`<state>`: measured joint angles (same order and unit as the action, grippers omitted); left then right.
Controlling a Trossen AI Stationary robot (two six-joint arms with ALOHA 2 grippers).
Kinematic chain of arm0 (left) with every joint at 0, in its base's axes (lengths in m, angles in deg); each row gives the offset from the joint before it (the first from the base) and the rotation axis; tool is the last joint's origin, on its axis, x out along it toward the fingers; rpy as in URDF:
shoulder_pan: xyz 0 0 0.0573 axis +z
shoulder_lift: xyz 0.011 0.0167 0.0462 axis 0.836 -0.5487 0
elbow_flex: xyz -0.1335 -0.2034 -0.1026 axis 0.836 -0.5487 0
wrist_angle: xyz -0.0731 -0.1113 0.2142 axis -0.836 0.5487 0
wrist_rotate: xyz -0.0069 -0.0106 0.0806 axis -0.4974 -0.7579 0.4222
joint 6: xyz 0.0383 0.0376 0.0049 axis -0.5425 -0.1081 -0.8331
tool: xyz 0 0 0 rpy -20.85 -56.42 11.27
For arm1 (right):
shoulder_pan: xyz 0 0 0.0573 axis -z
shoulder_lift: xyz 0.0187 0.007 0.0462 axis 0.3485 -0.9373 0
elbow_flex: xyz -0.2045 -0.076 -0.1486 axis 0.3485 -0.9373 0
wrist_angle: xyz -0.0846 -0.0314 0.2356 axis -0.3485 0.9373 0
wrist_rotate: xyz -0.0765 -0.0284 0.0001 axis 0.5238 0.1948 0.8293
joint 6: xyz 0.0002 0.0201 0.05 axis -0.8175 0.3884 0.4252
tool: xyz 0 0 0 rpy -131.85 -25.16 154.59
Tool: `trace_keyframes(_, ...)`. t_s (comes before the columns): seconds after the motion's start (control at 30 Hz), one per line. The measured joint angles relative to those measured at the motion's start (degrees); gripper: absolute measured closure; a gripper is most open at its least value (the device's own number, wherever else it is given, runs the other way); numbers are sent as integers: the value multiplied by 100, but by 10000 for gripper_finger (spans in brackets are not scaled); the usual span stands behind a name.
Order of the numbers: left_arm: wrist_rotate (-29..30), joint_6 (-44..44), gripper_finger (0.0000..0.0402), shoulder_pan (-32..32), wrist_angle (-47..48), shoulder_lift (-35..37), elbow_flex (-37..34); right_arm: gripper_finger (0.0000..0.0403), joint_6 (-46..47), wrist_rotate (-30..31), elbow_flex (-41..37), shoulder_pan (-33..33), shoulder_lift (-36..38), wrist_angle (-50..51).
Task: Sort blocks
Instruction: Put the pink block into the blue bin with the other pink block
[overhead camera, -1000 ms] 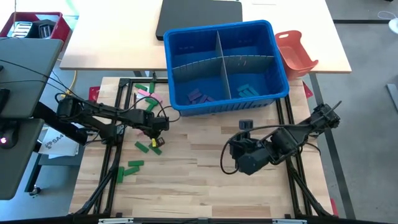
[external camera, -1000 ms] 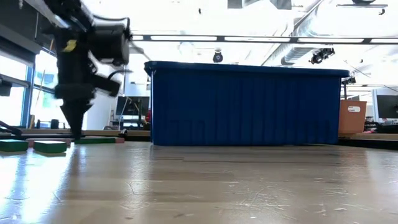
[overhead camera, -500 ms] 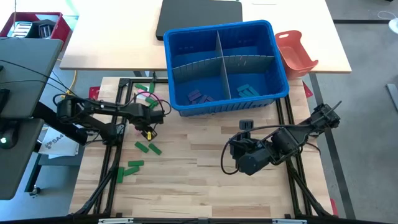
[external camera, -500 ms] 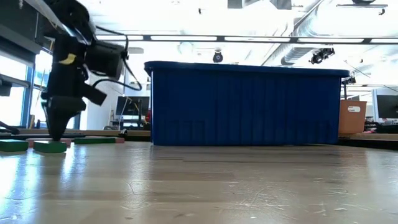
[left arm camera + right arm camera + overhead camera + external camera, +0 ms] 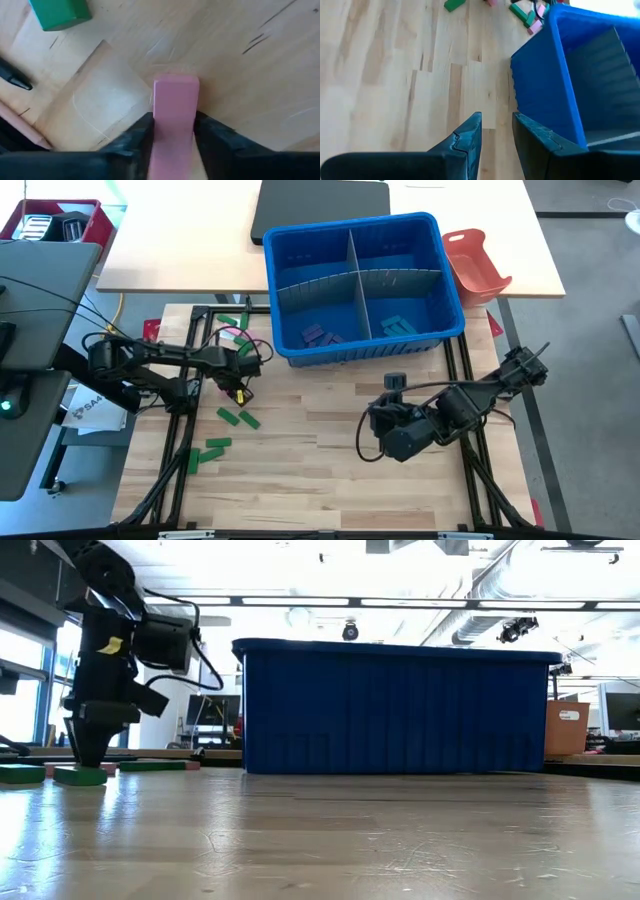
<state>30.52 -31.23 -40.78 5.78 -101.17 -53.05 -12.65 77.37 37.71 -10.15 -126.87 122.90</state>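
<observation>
The wooden table [image 5: 330,470] carries a blue bin [image 5: 355,285] split by a grey divider [image 5: 352,275] into four compartments; purple blocks [image 5: 322,335] are seen in the near-left compartment and blue blocks [image 5: 397,325] in the near-right one, so part of the sorting is judged done. An orange tray [image 5: 473,265] stands just beside the bin on the far right. The right gripper [image 5: 496,131] is held raised near the bin's front wall, its fingers a little apart with nothing between them. The left gripper [image 5: 238,383] has been shifted over the last second from the loose green blocks [image 5: 237,417] toward the cluster of pink and green pieces by the bin's near-left corner, and has been lowered to the table. In the left wrist view a pink block [image 5: 175,115] lies flat on the wood between the two dark fingers [image 5: 135,137], which have been opened wide and then brought in against its sides; whether they are already clamped or only closing cannot be told. A green block [image 5: 60,12] lies well apart from it. The change is read as a fresh pick being started: a pink piece has been chosen, not yet lifted, and no pink pieces are seen in the bin.
</observation>
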Motion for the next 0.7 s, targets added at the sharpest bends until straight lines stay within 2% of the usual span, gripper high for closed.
trace_keyframes(0.07, 91, 88, 316, -101, 46, 37, 59, 300, -569, -7, -291, 5, 94, -187)
trace_keyframes(0.17, 313, 358, 315, -403, 256, 273, 238, 300, -1062, -252, -911, 238, 373, -1114)
trace_keyframes(0.3, 483, 770, 315, -1011, 285, 1119, 576, 300, -1525, -1306, -2011, 709, 822, -2729)
trace_keyframes(0.4, 480, 1093, 315, -1644, 148, 1850, 867, 300, -1757, -1774, -2809, 996, 1015, -4277)
trace_keyframes(0.53, 583, 1028, 315, -2567, -1046, 2679, 884, 300, -1778, -2120, -3696, 1306, 918, -6659)
trace_keyframes(0.63, 940, 300, 315, -3180, -2701, 3066, 677, 299, -1841, -2368, -4106, 1426, 602, -8169)
trace_keyframes(0.7, 1226, -379, 315, -3492, -3826, 3145, 436, 293, -1874, -2375, -4151, 1464, 387, -8795)
